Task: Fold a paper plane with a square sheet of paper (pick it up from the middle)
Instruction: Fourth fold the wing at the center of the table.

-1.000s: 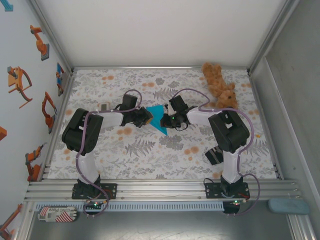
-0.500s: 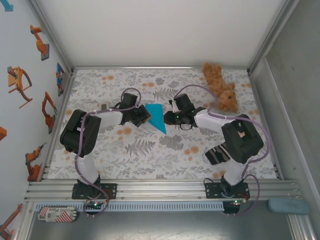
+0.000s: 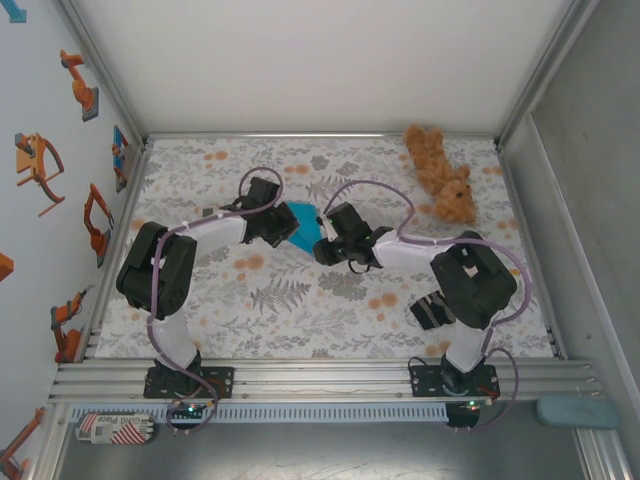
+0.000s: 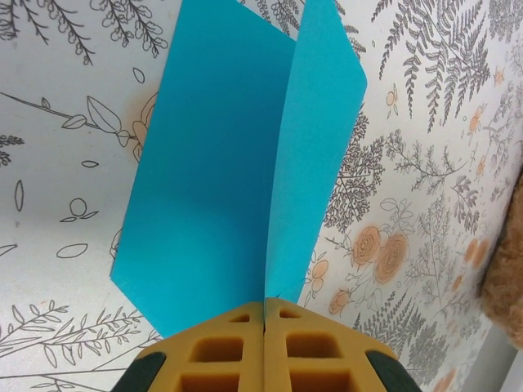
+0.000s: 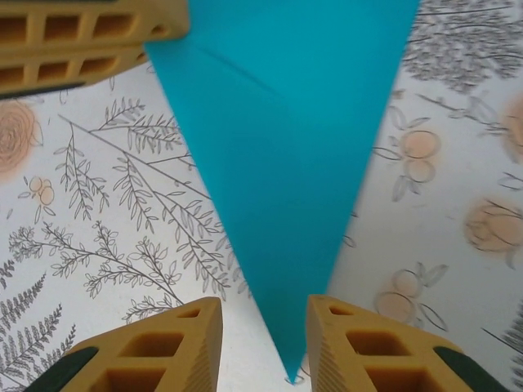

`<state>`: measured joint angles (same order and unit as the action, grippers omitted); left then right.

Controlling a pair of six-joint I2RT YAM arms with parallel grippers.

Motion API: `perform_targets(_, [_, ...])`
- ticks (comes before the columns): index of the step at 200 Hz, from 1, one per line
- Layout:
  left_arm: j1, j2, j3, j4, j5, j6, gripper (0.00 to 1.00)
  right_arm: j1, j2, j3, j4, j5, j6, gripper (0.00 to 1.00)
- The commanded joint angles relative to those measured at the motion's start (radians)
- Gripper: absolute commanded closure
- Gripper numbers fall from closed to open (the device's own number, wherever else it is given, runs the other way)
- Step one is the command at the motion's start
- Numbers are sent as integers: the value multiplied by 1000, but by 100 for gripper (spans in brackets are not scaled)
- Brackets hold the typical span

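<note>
Pinching the creased square sheet of paper point(image 4: 221, 163) with the left gripper point(image 4: 264, 314) pressed together, mid table point(image 3: 300, 310), best closing the spread right gripper point(image 5: 264, 327) squarely (no twist) on the pointed tip between its jaws.

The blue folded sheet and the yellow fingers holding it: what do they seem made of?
Blue sheet: thin matte paper, judging by its crisp crease and flat colour. Left hand fingers: probably matte rubber or plastic, moulded with hollow cells.
</note>
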<state>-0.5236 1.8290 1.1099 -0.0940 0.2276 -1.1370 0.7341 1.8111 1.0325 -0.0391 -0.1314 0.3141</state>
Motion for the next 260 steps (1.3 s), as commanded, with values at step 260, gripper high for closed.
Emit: perform_targets(260, [3, 34, 71, -76, 25, -70, 93, 25, 122, 94, 40, 124, -151, 66])
